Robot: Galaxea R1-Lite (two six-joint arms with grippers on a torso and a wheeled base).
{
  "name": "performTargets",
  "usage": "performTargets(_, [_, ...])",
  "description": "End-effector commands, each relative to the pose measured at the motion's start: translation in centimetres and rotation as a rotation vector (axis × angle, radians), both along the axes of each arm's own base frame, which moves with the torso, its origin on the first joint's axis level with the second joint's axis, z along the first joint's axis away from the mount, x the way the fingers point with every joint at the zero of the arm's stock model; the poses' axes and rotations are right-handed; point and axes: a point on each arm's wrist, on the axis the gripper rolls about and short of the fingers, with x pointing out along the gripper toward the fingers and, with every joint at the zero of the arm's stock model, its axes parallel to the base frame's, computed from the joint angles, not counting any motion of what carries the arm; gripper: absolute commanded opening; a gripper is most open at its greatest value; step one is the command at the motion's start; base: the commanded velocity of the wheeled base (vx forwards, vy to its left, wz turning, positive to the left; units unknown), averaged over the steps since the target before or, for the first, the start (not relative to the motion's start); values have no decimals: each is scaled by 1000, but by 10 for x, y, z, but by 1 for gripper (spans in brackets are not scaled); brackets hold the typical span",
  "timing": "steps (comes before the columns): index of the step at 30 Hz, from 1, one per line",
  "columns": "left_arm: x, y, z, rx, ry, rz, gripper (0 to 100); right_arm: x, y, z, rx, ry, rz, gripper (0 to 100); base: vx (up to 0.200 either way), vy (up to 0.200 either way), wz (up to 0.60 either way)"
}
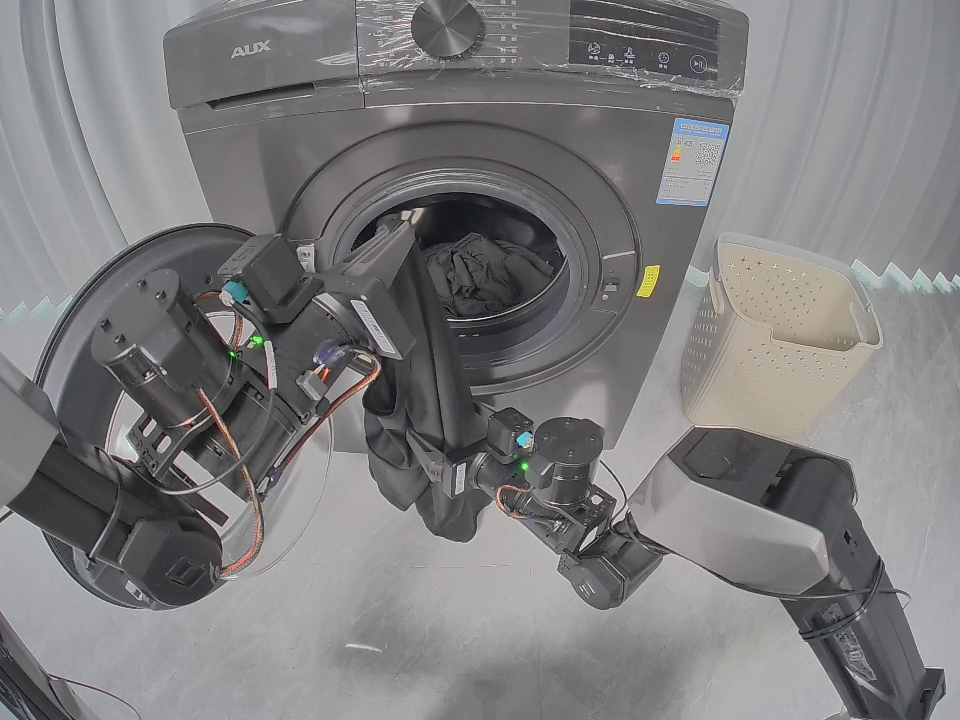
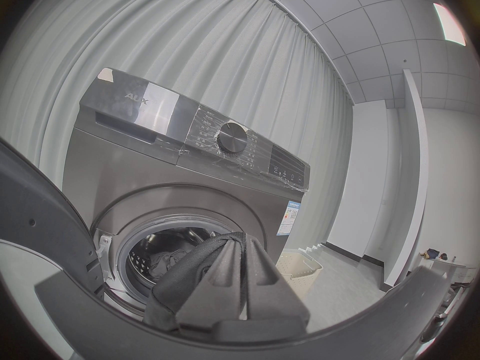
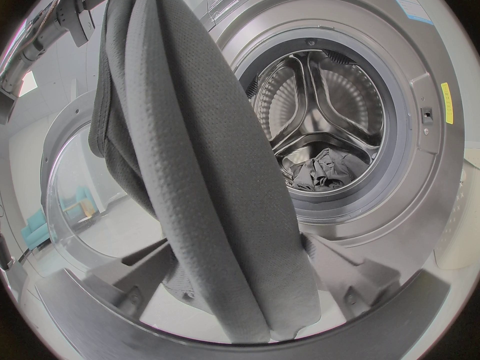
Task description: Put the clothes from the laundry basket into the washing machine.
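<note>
Left claw (image 2: 243, 246) clamped on dark garment (image 1: 430, 382) at washing machine (image 1: 300, 152) mouth; right claw (image 3: 235, 248) spread wide, tips cloth-hidden

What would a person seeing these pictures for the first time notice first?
A long dark grey garment hangs before the open grey front-loading washing machine, pinched at its top by the left gripper, its lower part at the right gripper. More dark cloth lies in the drum; a beige perforated basket stands right of the machine.

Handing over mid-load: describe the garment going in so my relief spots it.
Find the grey washing machine, door open. In front of it, a long black garment hangs from the left tool. Unlike the crumpled clothes inside, it dangles outside.
</note>
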Motion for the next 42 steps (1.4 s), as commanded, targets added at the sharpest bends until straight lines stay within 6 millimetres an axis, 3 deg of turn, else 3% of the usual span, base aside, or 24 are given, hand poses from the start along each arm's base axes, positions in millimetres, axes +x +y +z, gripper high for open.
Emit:
performTargets(1, [-1,-1,1,-3,-2,-1,0,0,3,-4,3,-2,-1,0,0,0,0])
performTargets(9, [0,3,-5,12,22,13,0,1,-2,4,32,-14,-29,0,0,0,0])
performTargets(17, [-1,17,-32,80,107,42,0,-1,-43,59,79,-45,-104,0,0,0,0])
performTargets(19, [-1,17,-32,81,108,40,0,-1,-44,60,79,-45,-105,0,0,0,0])
performTargets(20, [-5,20,-47,116,151,32,0,-6,-55,79,89,-61,-116,0,0,0,0])
performTargets(27, [-16,22,-94,246,295,-22,0,-19,-60,112,121,-101,-109,0,0,0,0])
performTargets(32, [-15,23,-113,285,318,-27,0,-23,-58,119,132,-112,-102,0,0,0,0])
performTargets(42, [-14,23,-117,291,334,-27,0,-23,-59,120,134,-115,-104,0,0,0,0])
